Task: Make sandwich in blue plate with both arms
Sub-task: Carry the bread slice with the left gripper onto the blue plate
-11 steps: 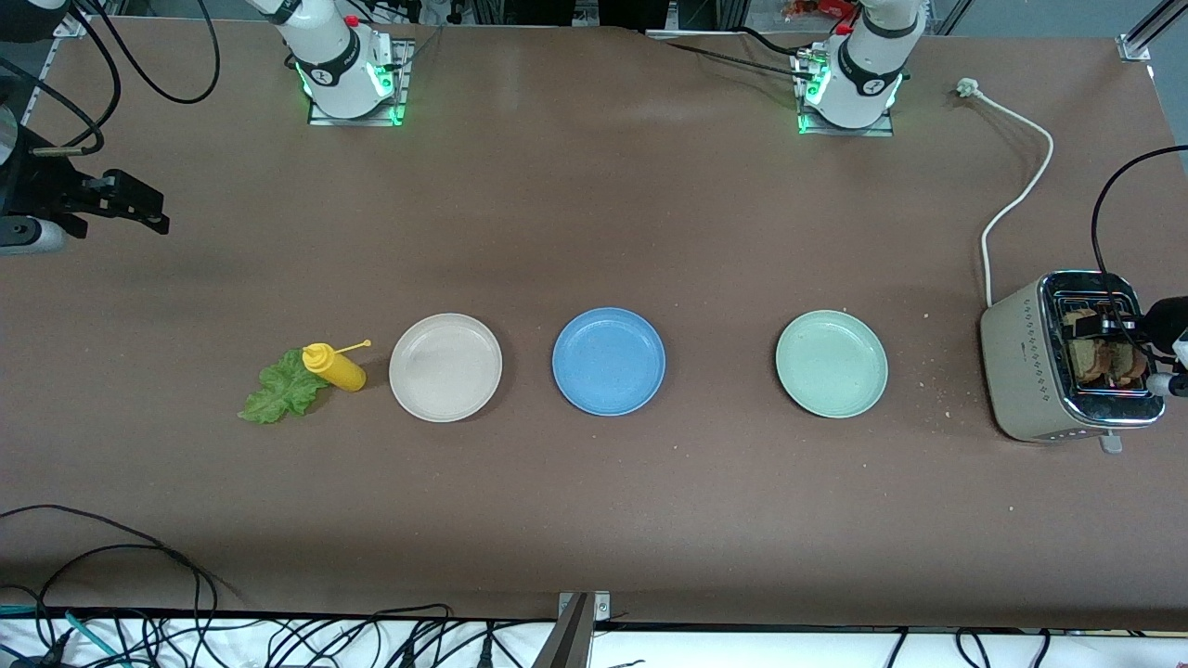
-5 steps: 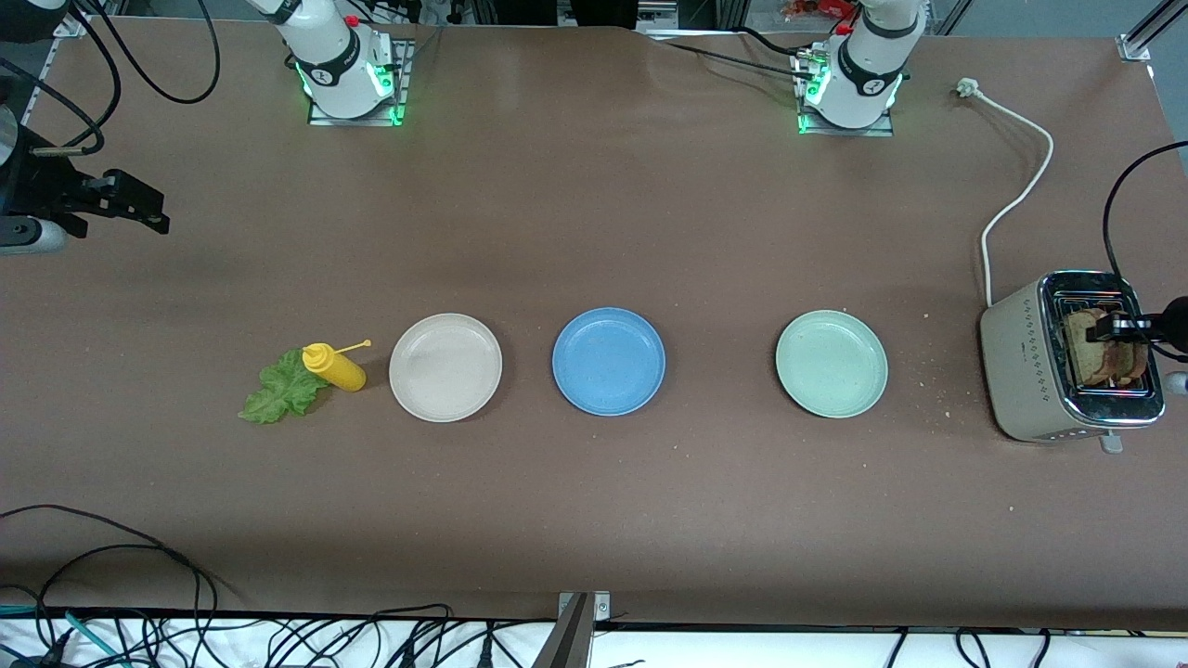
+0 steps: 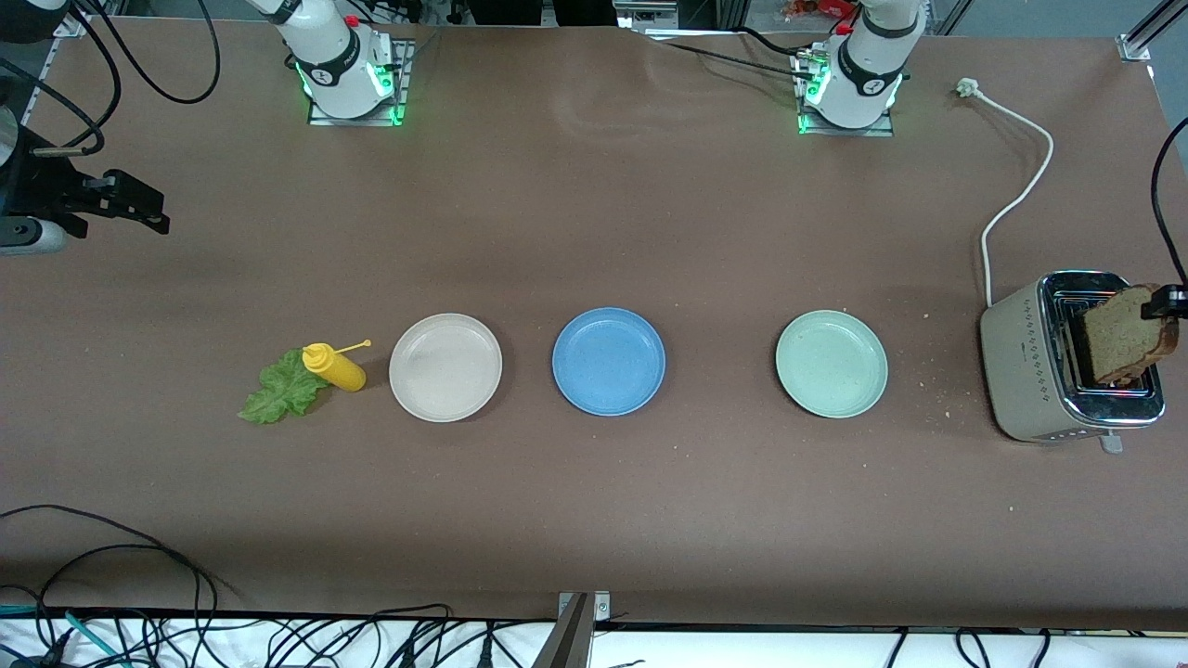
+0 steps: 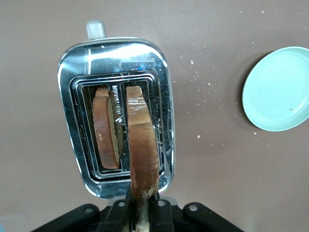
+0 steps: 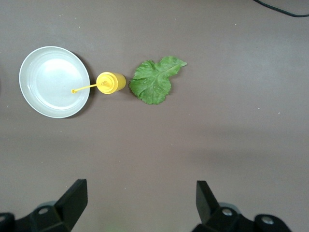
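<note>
Left gripper (image 4: 140,212) jaws clamped on tan, brown-crusted bread slice (image 3: 1123,336) over toaster (image 3: 1026,371), right gripper (image 5: 140,200) jaws apart

toaster (image 4: 161,96): top seen as glossy chromed metal | table (image 3: 594,232): matt brown covering | blue plate (image 3: 608,361): matt, faintly speckled | bread slice (image 4: 143,150): rough crust

toaster (image 3: 1030,366) at left arm's end of table | one slice (image 4: 105,126) in its slot, another slice (image 3: 1125,334) above it | three plates in a row: green plate (image 3: 832,363) nearest toaster, blue plate (image 3: 608,361) between, beige plate (image 3: 445,366) | bottle (image 3: 336,366) just beside beige plate | lettuce (image 3: 281,390) touching bottle, toward right arm's end
</note>
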{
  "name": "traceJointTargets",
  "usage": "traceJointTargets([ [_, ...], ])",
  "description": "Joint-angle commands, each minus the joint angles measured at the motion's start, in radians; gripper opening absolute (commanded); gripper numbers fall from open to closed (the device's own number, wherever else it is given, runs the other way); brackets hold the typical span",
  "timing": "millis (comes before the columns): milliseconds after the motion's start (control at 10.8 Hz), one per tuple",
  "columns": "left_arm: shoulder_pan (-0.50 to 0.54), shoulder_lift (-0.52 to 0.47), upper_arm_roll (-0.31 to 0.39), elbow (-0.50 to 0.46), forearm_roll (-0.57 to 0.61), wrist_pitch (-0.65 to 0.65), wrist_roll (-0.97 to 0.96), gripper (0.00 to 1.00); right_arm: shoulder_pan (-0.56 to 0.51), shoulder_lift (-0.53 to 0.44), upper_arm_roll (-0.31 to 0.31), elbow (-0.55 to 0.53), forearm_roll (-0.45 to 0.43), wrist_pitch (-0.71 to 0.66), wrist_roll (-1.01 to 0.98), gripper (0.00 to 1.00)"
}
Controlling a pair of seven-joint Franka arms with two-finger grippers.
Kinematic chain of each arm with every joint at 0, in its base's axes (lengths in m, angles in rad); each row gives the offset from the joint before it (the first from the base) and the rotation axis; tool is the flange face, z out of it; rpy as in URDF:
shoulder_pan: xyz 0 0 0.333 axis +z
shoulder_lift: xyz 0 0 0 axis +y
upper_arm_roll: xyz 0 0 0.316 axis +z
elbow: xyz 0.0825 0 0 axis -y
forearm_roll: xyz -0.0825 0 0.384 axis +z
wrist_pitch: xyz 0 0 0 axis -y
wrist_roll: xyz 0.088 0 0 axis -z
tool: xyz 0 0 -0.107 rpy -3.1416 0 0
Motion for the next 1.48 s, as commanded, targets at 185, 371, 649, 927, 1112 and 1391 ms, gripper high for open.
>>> traceJointTargets([
  [185,-0.103,-0.052,-0.145,0.060,-0.001,-0.155,0.004,0.00,0.008,0.004,0.007,0.028,-0.003,-0.021,0.007,1.00],
  [371,-0.126,-0.035,-0.202,0.035,-0.155,-0.159,-0.010,0.00,0.008,0.005,0.007,0.028,-0.003,-0.021,0.007,1.00],
  [649,-0.232,0.102,-0.202,0.032,-0.443,-0.152,-0.015,0.00,0.007,0.005,0.006,0.028,-0.003,-0.021,0.007,1.00],
  [927,-0.356,0.245,-0.202,0.038,-0.660,-0.069,-0.065,0.00,0.007,0.005,0.006,0.028,-0.003,-0.019,0.007,1.00],
  [1112,-0.440,0.304,-0.202,0.031,-0.760,0.062,-0.068,0.00,0.007,0.005,0.006,0.028,-0.003,-0.019,0.007,1.00],
  [1391,-0.514,0.399,-0.201,0.012,-0.869,0.237,-0.052,0.00,0.008,0.005,0.007,0.039,-0.003,-0.019,0.009,1.00],
])
